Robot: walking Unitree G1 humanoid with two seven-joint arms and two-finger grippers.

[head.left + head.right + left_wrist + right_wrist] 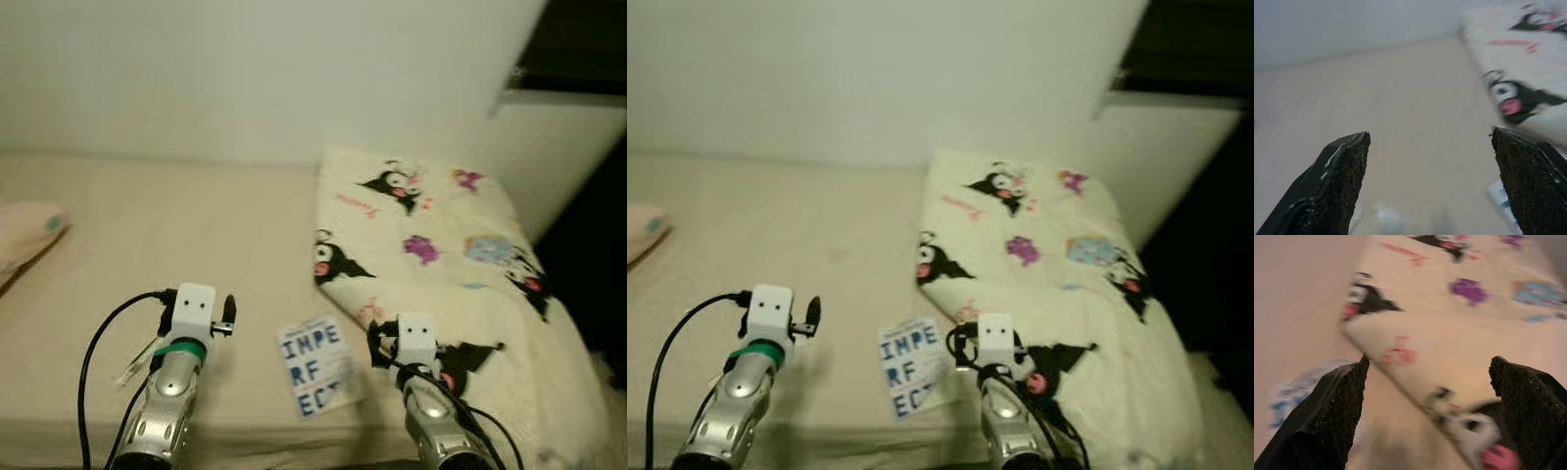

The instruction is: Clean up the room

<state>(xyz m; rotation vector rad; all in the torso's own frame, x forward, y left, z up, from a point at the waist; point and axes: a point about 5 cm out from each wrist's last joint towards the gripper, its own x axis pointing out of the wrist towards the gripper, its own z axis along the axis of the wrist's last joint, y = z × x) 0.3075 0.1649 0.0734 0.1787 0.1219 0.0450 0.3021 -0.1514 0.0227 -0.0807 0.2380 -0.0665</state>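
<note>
A beige bed (176,225) fills the scene, with a pale wall (245,69) along its far edge. A cream blanket (441,255) printed with black cartoon characters lies spread over the bed's right side, from near the far edge down toward the near right corner. Just beside the blanket's left border, near the bed's near edge, lies a small white book (315,367) printed with blue letters, flat on the sheet. At the bed's left edge the corner of a peach pillow (24,233) shows.

The left tool (1430,186) hovers above bare sheet near the near edge, to the left of the book; its 2 black fingers (1339,181) stand wide apart, holding nothing. The right tool (1427,406) hovers over the blanket's near left border, just right of the book, its fingers (1334,411) likewise spread and empty. Both wrist views are blurred.
</note>
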